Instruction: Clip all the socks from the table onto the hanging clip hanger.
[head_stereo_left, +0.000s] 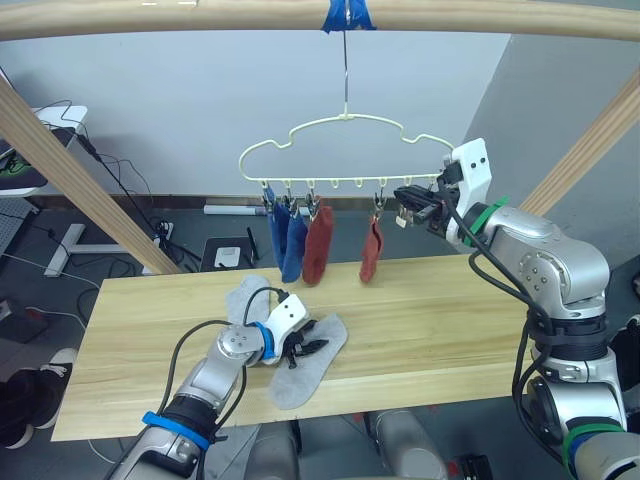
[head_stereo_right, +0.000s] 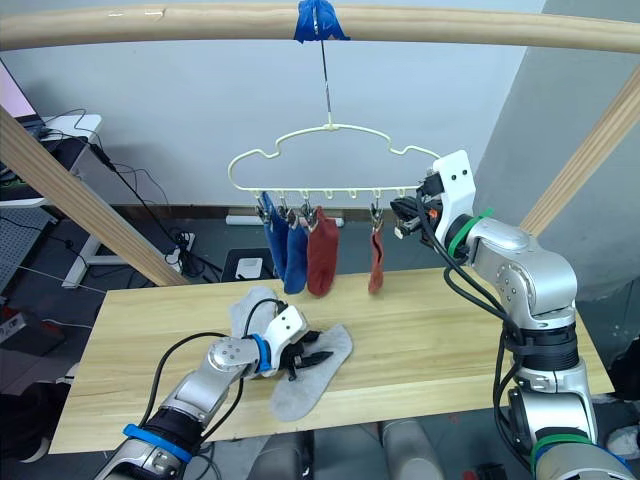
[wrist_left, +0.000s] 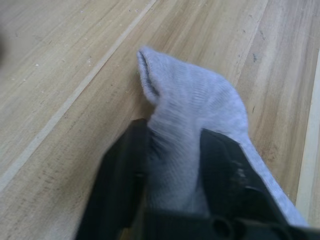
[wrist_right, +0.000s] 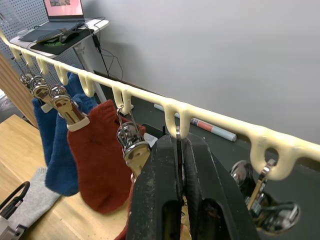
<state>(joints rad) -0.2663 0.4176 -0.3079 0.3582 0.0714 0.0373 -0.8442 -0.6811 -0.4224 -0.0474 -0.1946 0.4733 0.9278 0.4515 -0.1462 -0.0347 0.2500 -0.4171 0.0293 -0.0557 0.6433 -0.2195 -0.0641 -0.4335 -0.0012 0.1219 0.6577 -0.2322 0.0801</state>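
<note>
Socks: four hang from the clip hanger (head_stereo_left: 340, 150), two blue socks (head_stereo_left: 287, 240) and two rust red socks (head_stereo_left: 318, 245). Two grey socks (head_stereo_left: 305, 365) lie on the table (head_stereo_left: 430, 310), so the task reads as roughly two-thirds complete, with both grey socks left to clip.

Left gripper (head_stereo_left: 303, 347): its fingers (wrist_left: 125, 175) pinch a raised fold of the nearer grey sock, low on the tabletop. The other grey sock lies just behind this gripper.

Right gripper (head_stereo_left: 412, 195): held at the hanger's bottom rail, past the red sock nearest it; fingers pressed together on a thin metal clip part.

View differences: the right wrist view shows that closure and empty clips (wrist_right: 260, 200) beside the fingers; the head views show both grey socks' placement. The left wrist view shows the fabric bunched between the fingers.
</note>
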